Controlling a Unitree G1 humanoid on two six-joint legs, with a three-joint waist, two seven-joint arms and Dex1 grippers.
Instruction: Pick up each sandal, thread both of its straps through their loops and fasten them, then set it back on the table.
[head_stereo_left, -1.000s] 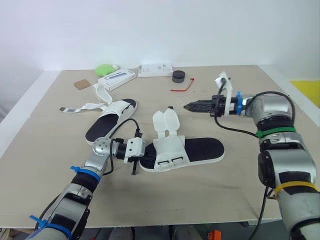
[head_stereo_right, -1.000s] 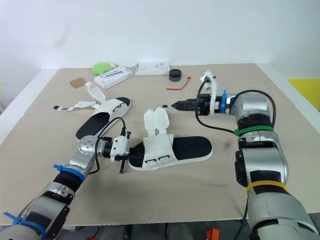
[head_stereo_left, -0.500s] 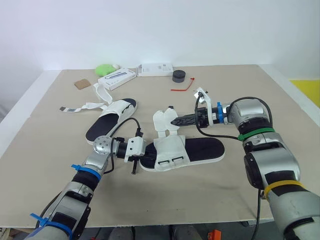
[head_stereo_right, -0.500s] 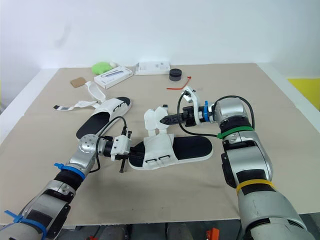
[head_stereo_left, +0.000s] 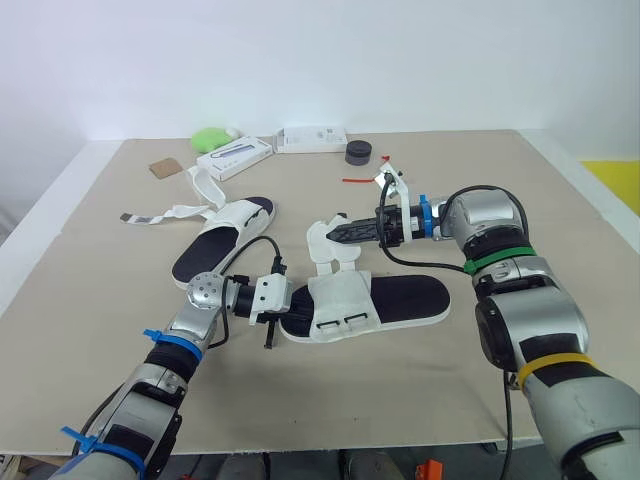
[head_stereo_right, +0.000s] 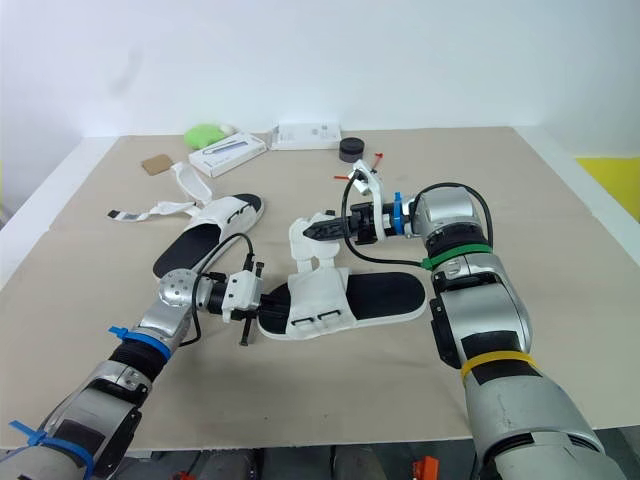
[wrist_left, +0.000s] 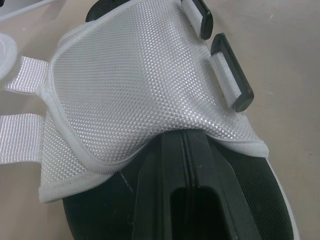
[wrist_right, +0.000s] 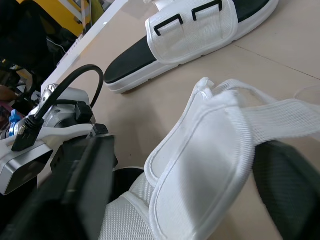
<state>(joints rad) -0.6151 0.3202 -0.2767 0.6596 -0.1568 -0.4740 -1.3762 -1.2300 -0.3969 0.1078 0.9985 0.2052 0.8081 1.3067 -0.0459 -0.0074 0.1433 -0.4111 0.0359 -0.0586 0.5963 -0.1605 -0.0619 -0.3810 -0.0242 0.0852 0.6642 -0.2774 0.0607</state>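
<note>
The near sandal (head_stereo_left: 400, 298) lies flat mid-table, black sole with a white mesh upper (wrist_left: 135, 95). Its two white straps (head_stereo_left: 330, 245) are unthreaded and folded up toward the far side. My left gripper (head_stereo_left: 288, 303) is at the toe end, shut, with its fingers (wrist_left: 165, 200) lying on the insole under the edge of the upper. My right gripper (head_stereo_left: 336, 232) has reached the straps and is open, with one strap (wrist_right: 210, 150) between its fingers. The second sandal (head_stereo_left: 225, 240) lies further back on the left, its straps (head_stereo_left: 165, 213) spread loose on the table.
At the back of the table (head_stereo_left: 450, 400) stand a green object (head_stereo_left: 210, 138), two white boxes (head_stereo_left: 233, 158) (head_stereo_left: 312, 138), a black round piece (head_stereo_left: 358, 153) and a brown card scrap (head_stereo_left: 164, 168). A red tie (head_stereo_left: 362, 178) lies just behind my right arm.
My right arm has swung left from the table's right side until its gripper reached the near sandal's raised straps. My left gripper and both sandals have stayed in place.
</note>
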